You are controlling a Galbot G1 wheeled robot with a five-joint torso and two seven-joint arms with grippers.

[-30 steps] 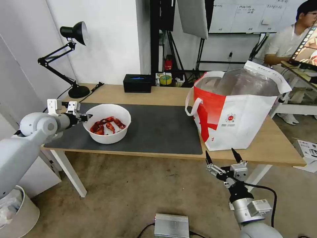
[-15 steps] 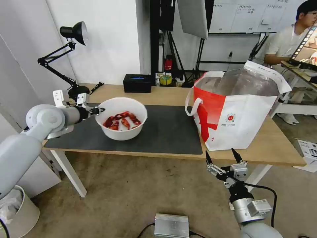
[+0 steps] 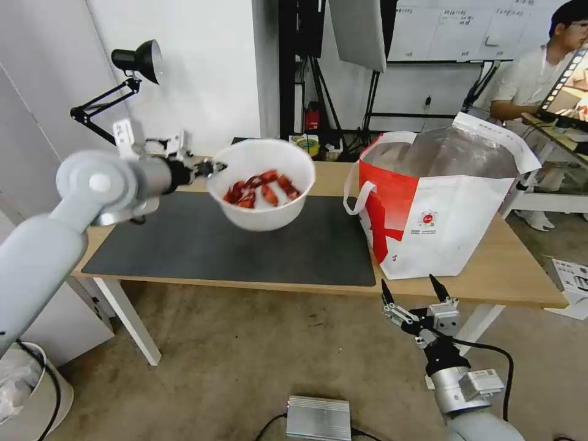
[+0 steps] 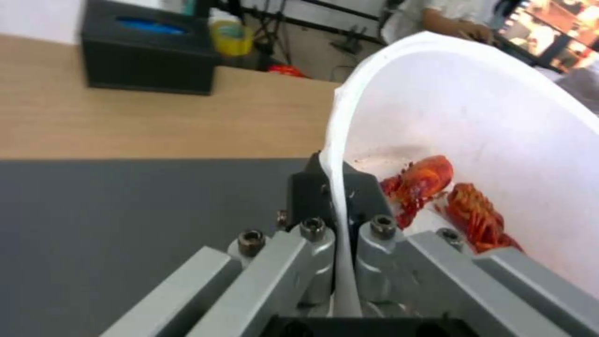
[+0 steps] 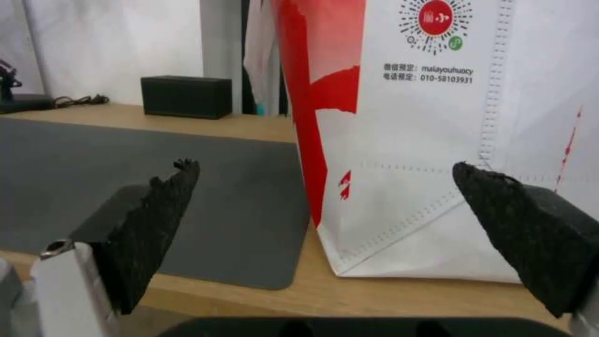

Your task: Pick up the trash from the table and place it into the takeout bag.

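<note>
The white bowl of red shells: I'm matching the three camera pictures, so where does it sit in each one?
Head view: the white bowl hangs above the dark mat, gripped at its rim by the left gripper, short of the takeout bag.
Left wrist view: the bowl is close up, its rim pinched between the fingers.
Right wrist view: the bowl is not in it.
Shared landmark: the black box at the table's back edge, also in the right wrist view.
</note>
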